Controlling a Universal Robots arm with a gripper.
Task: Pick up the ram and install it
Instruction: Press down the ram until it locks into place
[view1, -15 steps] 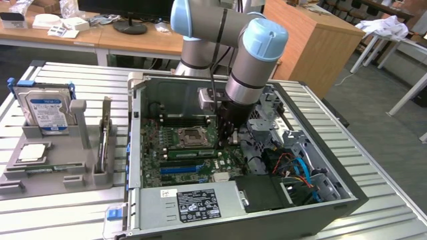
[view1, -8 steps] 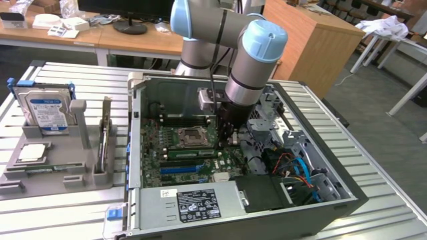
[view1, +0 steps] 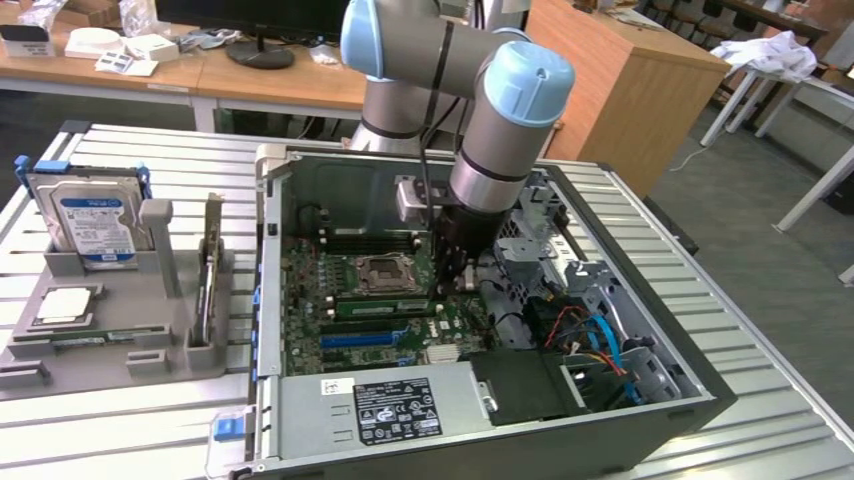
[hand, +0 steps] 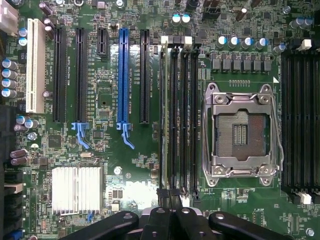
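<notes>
The ram (view1: 380, 305) is a narrow green stick lying along a memory slot beside the empty processor socket (view1: 379, 272) of the motherboard. In the wrist view the ram (hand: 163, 115) shows edge-on as a pale strip in the slot farthest from the socket (hand: 241, 131). My gripper (view1: 454, 285) reaches down into the open case, at the end of the stick toward the exterior view's right. Its dark fingers (hand: 162, 200) sit pressed together just over that end of the ram, with no gap and nothing seen between them.
The open computer case (view1: 274, 300) walls in the motherboard, with drive cage and cables (view1: 587, 330) on the exterior view's right. A grey fixture (view1: 120, 330) outside holds a blue-labelled hard drive (view1: 91, 225), a square silver chip (view1: 64, 303) and a thin upright board (view1: 210, 265).
</notes>
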